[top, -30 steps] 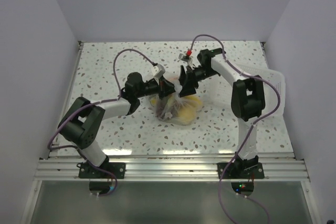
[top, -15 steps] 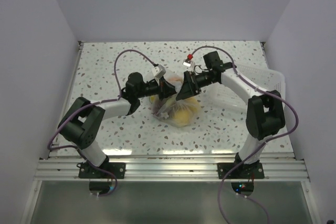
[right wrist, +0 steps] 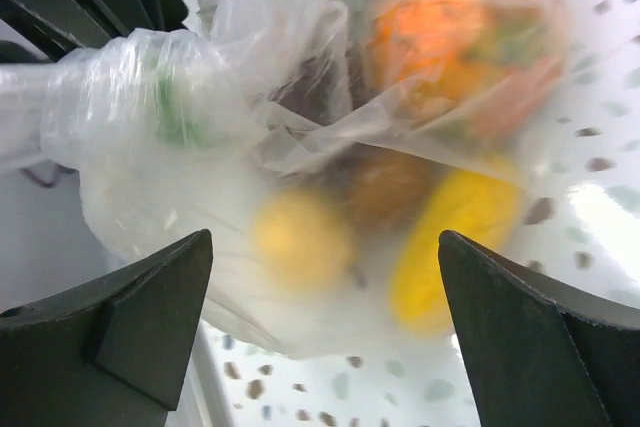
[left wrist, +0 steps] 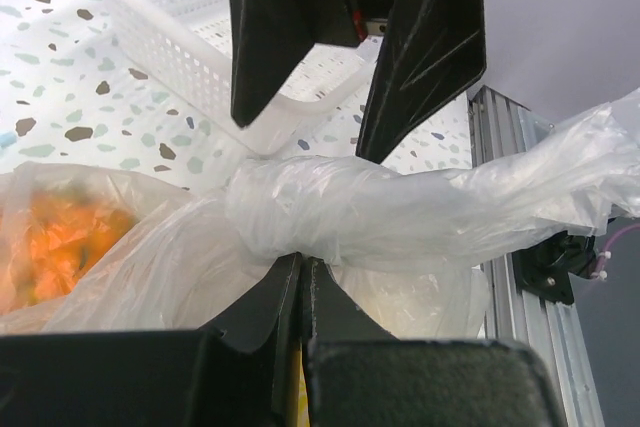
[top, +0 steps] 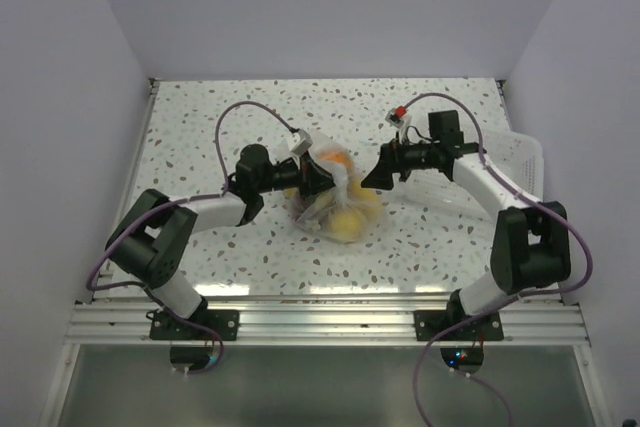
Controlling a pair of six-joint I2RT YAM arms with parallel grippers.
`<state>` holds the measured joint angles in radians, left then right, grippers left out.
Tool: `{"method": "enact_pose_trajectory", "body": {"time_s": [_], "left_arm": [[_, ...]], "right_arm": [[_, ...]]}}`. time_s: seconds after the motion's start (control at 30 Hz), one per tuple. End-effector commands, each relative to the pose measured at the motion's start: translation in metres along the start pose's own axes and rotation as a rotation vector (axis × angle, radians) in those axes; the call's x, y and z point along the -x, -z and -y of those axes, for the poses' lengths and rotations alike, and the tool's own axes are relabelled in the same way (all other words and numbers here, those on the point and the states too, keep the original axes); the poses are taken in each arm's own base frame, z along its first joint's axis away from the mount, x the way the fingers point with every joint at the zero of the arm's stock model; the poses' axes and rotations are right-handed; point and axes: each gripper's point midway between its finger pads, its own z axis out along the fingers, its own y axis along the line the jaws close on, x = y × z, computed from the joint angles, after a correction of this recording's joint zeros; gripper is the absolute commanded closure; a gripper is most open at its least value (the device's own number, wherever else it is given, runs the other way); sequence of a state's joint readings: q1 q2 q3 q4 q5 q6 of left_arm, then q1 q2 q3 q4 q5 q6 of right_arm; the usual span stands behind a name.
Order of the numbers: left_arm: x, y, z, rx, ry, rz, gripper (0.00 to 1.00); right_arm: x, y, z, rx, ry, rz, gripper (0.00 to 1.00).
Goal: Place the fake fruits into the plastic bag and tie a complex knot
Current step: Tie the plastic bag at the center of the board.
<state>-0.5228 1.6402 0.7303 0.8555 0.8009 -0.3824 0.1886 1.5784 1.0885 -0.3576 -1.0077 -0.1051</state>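
The plastic bag point(top: 336, 209) is near the middle of the speckled bench point(top: 200, 117), between the two arms, with the fake fruits point(right wrist: 420, 147) inside it. Its neck is gathered and twisted into a thick whitish roll, the knot point(left wrist: 350, 212), which runs sideways above the bulging body of the bag.

The left hand point(top: 316, 174) reaches in from the left with its fingers point(left wrist: 285, 297) pressed together on the plastic just under the knot, where the film pinches to a narrow waist. A loose tail of crinkled plastic fans out past the knot to the right in the left wrist view.

The right hand point(top: 372, 177) is just beside the bag on the right, apart from it, with its two fingers spread wide and nothing between them. In the left wrist view its dark fingers point down toward the knot without touching it. In its own wrist view the bag fills the gap ahead of the open fingers.

Through the film the right wrist camera shows an orange fruit point(right wrist: 450, 27) at the top, a round yellow fruit point(right wrist: 300, 237) lower down, and a longer yellow fruit point(right wrist: 445, 247) beside it. A dark fruit point(right wrist: 385, 182) between them looks reddish-brown, though the blur makes that uncertain.

A white slotted tray point(top: 520, 152) lies at the bench's right edge, its left end close beside the bag.
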Motion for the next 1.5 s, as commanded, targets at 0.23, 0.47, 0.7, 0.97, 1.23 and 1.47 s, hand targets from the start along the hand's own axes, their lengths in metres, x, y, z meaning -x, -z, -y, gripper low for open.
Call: {"method": "enact_pose_trajectory", "body": {"time_s": [0.23, 0.47, 0.7, 0.97, 1.23, 1.47], "left_arm": [[0.027, 0.003, 0.016, -0.064, -0.094, 0.063, 1.00], [0.030, 0.003, 0.019, -0.076, -0.094, 0.068, 1.00], [0.020, 0.002, 0.021, -0.089, -0.075, 0.040, 1.00], [0.013, 0.000, 0.032, -0.167, -0.063, 0.018, 1.00], [0.030, -0.009, 0.041, -0.211, -0.078, 0.076, 1.00], [0.037, -0.007, 0.055, -0.270, -0.043, 0.088, 1.00]], "right_arm": [[0.023, 0.013, -0.017, 0.038, 0.277, 0.067, 0.19], [0.023, -0.020, -0.009, -0.057, 0.232, 0.143, 0.33], [0.028, -0.032, -0.048, 0.089, 0.244, 0.186, 0.44], [0.043, -0.044, -0.073, 0.169, 0.270, 0.237, 0.35], [0.034, -0.053, -0.082, 0.210, 0.302, 0.189, 0.16], [0.017, -0.059, -0.068, 0.170, 0.311, 0.146, 0.14]]}}
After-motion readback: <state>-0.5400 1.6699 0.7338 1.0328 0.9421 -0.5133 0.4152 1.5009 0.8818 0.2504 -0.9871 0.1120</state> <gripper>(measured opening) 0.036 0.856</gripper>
